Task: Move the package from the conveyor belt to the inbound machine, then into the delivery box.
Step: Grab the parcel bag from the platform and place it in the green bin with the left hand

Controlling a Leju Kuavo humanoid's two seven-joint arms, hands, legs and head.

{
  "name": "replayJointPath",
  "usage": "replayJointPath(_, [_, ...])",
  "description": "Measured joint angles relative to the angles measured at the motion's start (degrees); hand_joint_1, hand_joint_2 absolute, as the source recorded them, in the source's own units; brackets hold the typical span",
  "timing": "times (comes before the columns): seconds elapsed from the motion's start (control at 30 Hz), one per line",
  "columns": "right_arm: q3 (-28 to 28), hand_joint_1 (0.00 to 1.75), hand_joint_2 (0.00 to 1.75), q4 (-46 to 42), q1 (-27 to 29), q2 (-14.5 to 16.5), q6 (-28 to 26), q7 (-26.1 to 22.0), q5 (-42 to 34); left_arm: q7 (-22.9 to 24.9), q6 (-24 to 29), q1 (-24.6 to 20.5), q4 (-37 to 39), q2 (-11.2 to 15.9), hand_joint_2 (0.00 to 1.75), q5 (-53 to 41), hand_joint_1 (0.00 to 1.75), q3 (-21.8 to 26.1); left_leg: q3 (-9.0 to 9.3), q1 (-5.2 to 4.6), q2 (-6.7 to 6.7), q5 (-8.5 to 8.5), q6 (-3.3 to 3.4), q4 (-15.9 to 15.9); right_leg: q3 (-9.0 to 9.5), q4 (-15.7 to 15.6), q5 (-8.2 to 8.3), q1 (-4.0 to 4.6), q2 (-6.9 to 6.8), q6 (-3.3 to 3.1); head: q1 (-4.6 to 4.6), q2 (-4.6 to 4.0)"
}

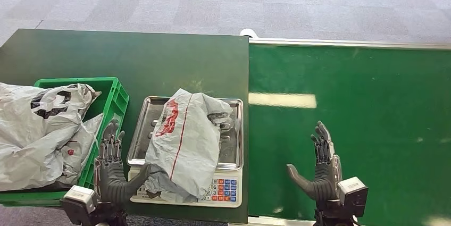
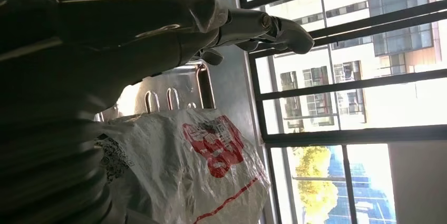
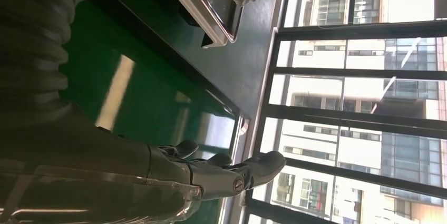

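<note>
A grey plastic package (image 1: pixel 186 141) with red print lies on the steel tray (image 1: pixel 144 122) of the inbound scale, spilling over its near edge. My left hand (image 1: pixel 110 165) stands between the green crate (image 1: pixel 114 98) and the scale, fingers stretched forward and thumb at the package's near-left corner, gripping nothing. The left wrist view shows that hand (image 2: pixel 132 29) above the package (image 2: pixel 200 166) and the tray (image 2: pixel 174 92). Over the green conveyor belt (image 1: pixel 361 109), my right hand (image 1: pixel 322 170) is held with fingers spread and nothing in it; the right wrist view shows the hand (image 3: pixel 174 176) and the tray's corner (image 3: pixel 211 13).
The green crate holds several grey packages (image 1: pixel 37 130) that bulge over its left rim. The scale's keypad (image 1: pixel 223 189) faces me at the table's near edge. The dark green table (image 1: pixel 133 56) stretches behind the scale, and a metal rail (image 1: pixel 345 42) borders the belt's far side.
</note>
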Motion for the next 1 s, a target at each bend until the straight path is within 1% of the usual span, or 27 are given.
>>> replayJointPath(0.1, [-0.01, 0.0, 1.75, -1.14, 1.35, 0.0, -0.07, 0.05, -0.15, 2.16, 3.56, 0.58, -0.69, 0.44, 1.75, -8.47, 0.0, -0.7, -0.01, 0.0, -0.01, 0.0, 0.0, 0.0, 0.0, 0.0, 0.0, 0.0, 0.0, 0.0, -0.01, 0.0])
replayJointPath(0.17, [-0.03, 0.0, 1.75, -1.67, 2.01, 0.04, 0.16, 0.08, 0.02, 3.94, 4.01, 0.91, -1.32, 0.92, 1.75, -12.99, 0.0, -1.81, -0.02, 0.0, 0.01, -0.01, 0.0, 0.0, -0.01, 0.0, 0.0, 0.0, 0.0, 0.0, -0.02, 0.0])
replayJointPath(0.23, [-0.06, 0.0, 1.75, -1.82, 2.14, 0.21, 0.51, 0.11, 0.48, 6.73, 3.84, 0.89, -1.69, 1.51, 1.75, -17.66, 0.0, -3.35, -0.01, 0.0, 0.02, -0.01, 0.0, 0.0, -0.02, 0.0, 0.0, 0.0, 0.01, 0.0, -0.01, 0.0])
replayJointPath(0.4, [-0.1, 0.0, 1.75, -1.84, 1.98, 0.83, 1.45, 0.23, 1.53, 18.82, 1.98, -1.09, -0.61, 2.91, 1.75, -30.37, 0.0, -7.03, 0.02, 0.0, -0.01, 0.01, 0.01, 0.0, 0.02, -0.01, 0.0, 0.0, 0.0, 0.0, -0.01, 0.0])
replayJointPath(0.6, [-0.26, 0.0, 1.75, -1.7, 1.38, 1.39, 2.44, 0.31, 2.23, 26.44, -0.8, -5.01, 1.74, 3.75, 1.75, -37.87, 0.0, -9.15, 0.05, 0.0, -0.01, 0.03, 0.02, 0.0, 0.08, -0.01, 0.01, 0.0, 0.0, 0.0, 0.0, 0.0])
replayJointPath(0.73, [-0.26, 0.0, 1.75, -1.23, 0.58, 1.67, 2.74, 0.31, 2.8, 29.15, -1.29, -6.99, 2.74, 4.07, 1.75, -41.2, 0.0, -9.46, 0.06, 0.0, -0.01, 0.03, 0.01, 0.0, 0.08, -0.01, 0.01, 0.0, 0.0, 0.0, -0.01, 0.0])
replayJointPath(1.0, [-0.31, 0.0, 1.75, -0.36, -0.32, 2.2, 2.8, 0.31, 3.09, 29.91, -3.11, -9.96, 5.29, 4.88, 1.75, -43.43, 0.0, -10.46, 0.26, 0.0, -0.03, 0.03, 0.02, 0.0, 0.34, -0.01, -0.01, 0.0, -0.07, 0.0, 0.0, 0.0])
